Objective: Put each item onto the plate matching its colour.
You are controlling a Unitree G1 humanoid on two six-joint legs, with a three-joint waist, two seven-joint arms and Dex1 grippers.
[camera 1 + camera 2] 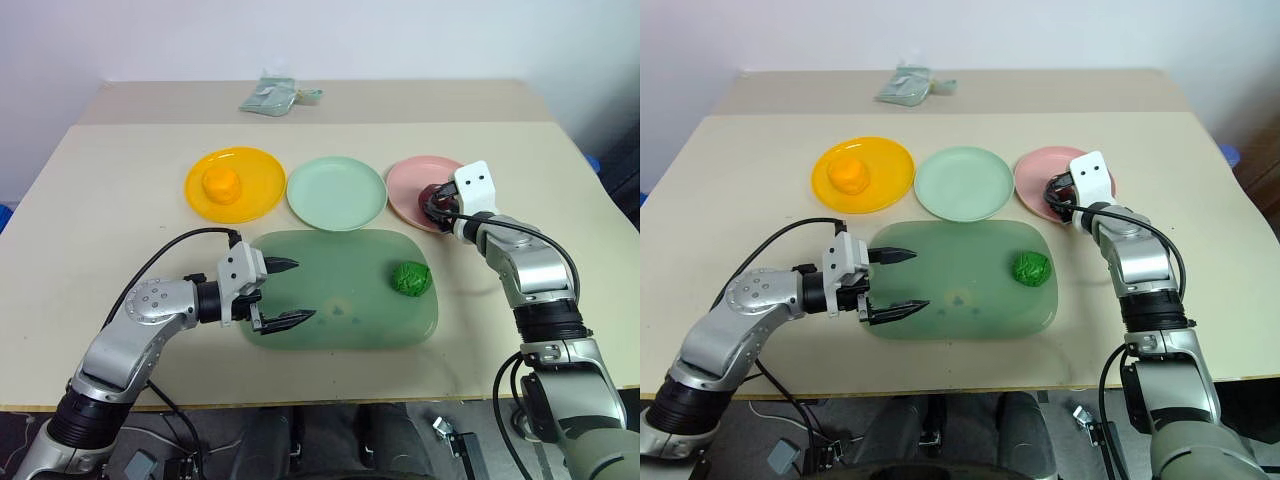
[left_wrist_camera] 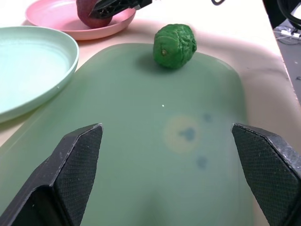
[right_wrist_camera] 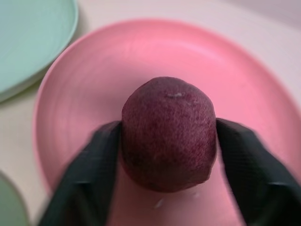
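Right gripper sits over the pink plate, its fingers flanking the maroon lump and touching both sides of it, the lump resting on the plate. Left gripper hangs spread wide over the near-left part of the translucent green tray, holding nothing. Green lump lies on the tray's right side; orange lump lies on the yellow-orange plate; mint plate stands between the two other plates.

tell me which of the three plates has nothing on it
The pale mint green plate, the middle one. The yellow-orange plate carries the orange lump, and the pink plate has the maroon lump over it.
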